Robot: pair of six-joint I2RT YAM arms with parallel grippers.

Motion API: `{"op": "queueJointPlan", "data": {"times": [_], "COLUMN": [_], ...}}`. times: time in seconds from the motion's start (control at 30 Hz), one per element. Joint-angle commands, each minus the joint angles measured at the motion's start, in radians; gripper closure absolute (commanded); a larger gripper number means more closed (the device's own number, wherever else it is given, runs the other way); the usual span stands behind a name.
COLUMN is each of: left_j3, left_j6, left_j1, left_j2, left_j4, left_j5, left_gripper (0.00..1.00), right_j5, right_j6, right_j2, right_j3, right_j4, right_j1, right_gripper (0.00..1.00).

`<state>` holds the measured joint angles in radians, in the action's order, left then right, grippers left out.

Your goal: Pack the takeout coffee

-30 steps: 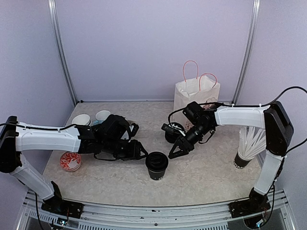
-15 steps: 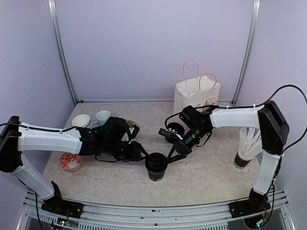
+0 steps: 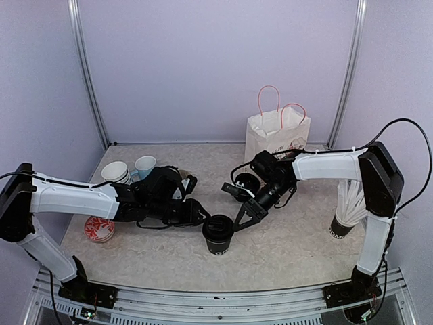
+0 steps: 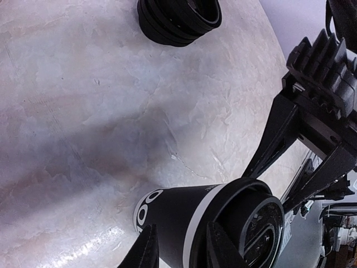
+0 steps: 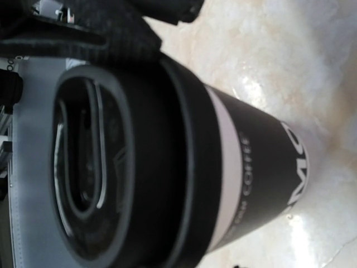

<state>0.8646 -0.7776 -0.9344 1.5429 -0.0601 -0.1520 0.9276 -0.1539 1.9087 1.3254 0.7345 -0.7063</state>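
One takeout coffee cup (image 3: 218,234), black with a black lid and white lettering, stands upright at the front middle of the table. It also shows in the left wrist view (image 4: 184,215) and fills the right wrist view (image 5: 184,151). My left gripper (image 3: 197,217) is at the cup's left side, its jaws a little apart and stacked along the cup's height (image 4: 181,230), not around it. My right gripper (image 3: 241,222) is open, its fingers (image 4: 270,142) at the cup's right side, not around the lid. No second lidded cup is clearly in view.
A white paper bag (image 3: 277,134) with pink handles stands at the back. A low black stack (image 3: 245,184), apparently lids, sits near the right arm. A light blue mug (image 3: 145,164), lidless cups (image 3: 115,170), a red dish (image 3: 99,228) and a cup of white sticks (image 3: 348,206) stand around.
My right gripper has moved left and down to the cup and is now at its right side. My left gripper is still beside the cup. The cup has shifted slightly left.
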Motion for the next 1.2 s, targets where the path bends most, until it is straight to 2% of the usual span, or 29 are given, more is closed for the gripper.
{"op": "queueJointPlan", "data": {"times": [0.0,0.2,0.47,0.63,0.77,0.93,1.17], "left_j3": [-0.014,0.089,0.206,0.236,0.235,0.184,0.030], "left_j6": [0.053,0.116,0.186,0.171,0.121,-0.011,-0.200], "left_j1": [-0.033,-0.049,-0.045,-0.059,-0.068,-0.097,-0.134], "left_j2": [0.081,0.022,0.015,-0.005,-0.048,-0.109,-0.216], "left_j4": [-0.217,-0.183,-0.192,-0.235,-0.327,-0.440,-0.345], "left_j5": [0.006,0.102,0.148,0.218,0.239,0.220,0.118], "left_gripper": [0.70,0.66,0.52,0.42,0.38,0.39,0.54], "right_j5": [-0.226,-0.034,-0.039,0.008,0.021,-0.043,-0.015], "right_j6": [0.002,-0.066,-0.107,-0.139,-0.174,-0.177,-0.165], "right_j2": [0.064,-0.038,-0.127,-0.144,-0.161,-0.161,-0.107], "right_j3": [-0.001,-0.034,-0.084,-0.100,-0.115,-0.087,-0.010], "right_j4": [-0.042,-0.054,-0.037,-0.010,0.006,0.019,0.036], "right_j1": [-0.018,-0.048,-0.081,-0.080,-0.081,-0.058,-0.016], "right_gripper": [0.60,0.60,0.50,0.47,0.47,0.58,0.64]}}
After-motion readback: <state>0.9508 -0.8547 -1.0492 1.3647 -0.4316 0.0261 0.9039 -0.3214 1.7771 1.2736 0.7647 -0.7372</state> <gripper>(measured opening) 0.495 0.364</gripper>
